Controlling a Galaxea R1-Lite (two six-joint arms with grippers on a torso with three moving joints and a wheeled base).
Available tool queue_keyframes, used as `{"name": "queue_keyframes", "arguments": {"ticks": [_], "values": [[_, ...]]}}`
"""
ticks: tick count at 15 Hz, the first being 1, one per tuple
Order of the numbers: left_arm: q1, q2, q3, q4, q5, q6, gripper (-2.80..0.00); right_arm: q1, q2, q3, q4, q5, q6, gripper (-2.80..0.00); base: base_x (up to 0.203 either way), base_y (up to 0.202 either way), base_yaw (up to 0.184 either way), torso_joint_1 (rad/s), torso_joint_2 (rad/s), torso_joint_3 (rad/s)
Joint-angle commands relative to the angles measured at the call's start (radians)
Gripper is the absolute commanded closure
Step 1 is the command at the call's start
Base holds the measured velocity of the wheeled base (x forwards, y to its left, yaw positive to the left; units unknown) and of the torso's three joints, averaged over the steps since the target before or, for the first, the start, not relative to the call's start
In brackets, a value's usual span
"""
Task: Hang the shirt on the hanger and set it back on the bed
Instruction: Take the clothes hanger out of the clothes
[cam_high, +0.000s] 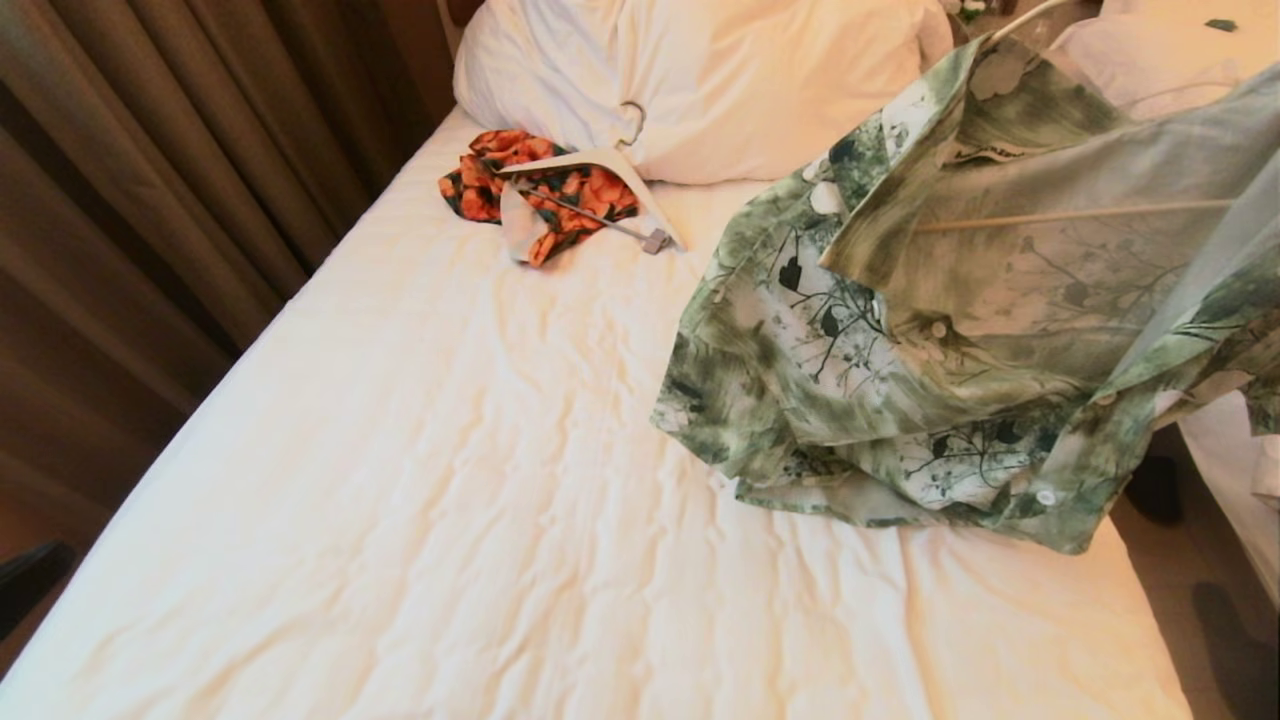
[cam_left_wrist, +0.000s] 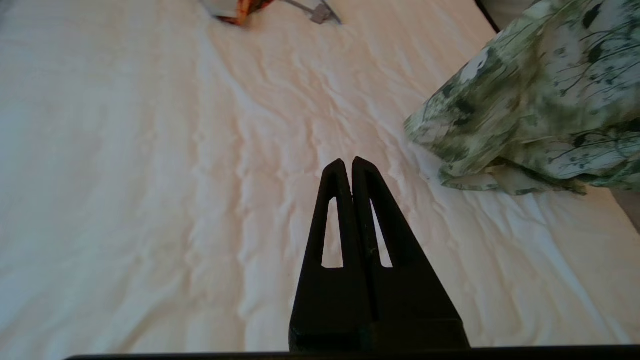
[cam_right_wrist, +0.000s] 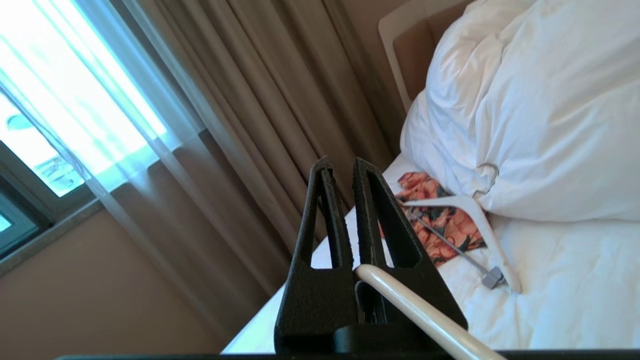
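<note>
Gripping hanger (cam_right_wrist: 420, 310), right end effector (cam_right_wrist: 340, 167) raised

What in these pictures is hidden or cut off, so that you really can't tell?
- Thin cream hanger: head view shows only its bar through the green-and-white leaf-print shirt and a bit of its hook; the fabric and the view's top edge hide the rest.
- Shirt's right part: cut off by the head view's edge.
- Right gripper, shut on the hanger's cream rod: outside the head view.
- Left gripper, shut over the white-sheeted bed: mostly cut off by the head view's left edge.
- Orange floral garment: partly under a broad white hanger.
</note>
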Motion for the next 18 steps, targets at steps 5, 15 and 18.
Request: {"name": "queue_keyframes", "arguments": {"ticks": [5, 15, 18], "values": [[-0.139, 0.469, -0.120, -0.240, -0.071, -0.002, 0.00, 0.005, 0.080, -0.002, 0.030, 0.025, 0.003, 0.00, 0.000, 0.000, 0.000, 0.000, 0.00, 0.000], [-0.704, 0.939, -0.539, -0.303, 0.252, 0.054, 0.00, 0.005, 0.138, -0.002, 0.032, 0.017, 0.006, 0.00, 0.000, 0.000, 0.000, 0.000, 0.00, 0.000], [-0.786, 0.971, -0.592, -0.301, 0.307, 0.075, -2.80, -0.001, 0.141, -0.002, 0.029, 0.015, 0.004, 0.00, 0.000, 0.000, 0.000, 0.000, 0.00, 0.000]]}}
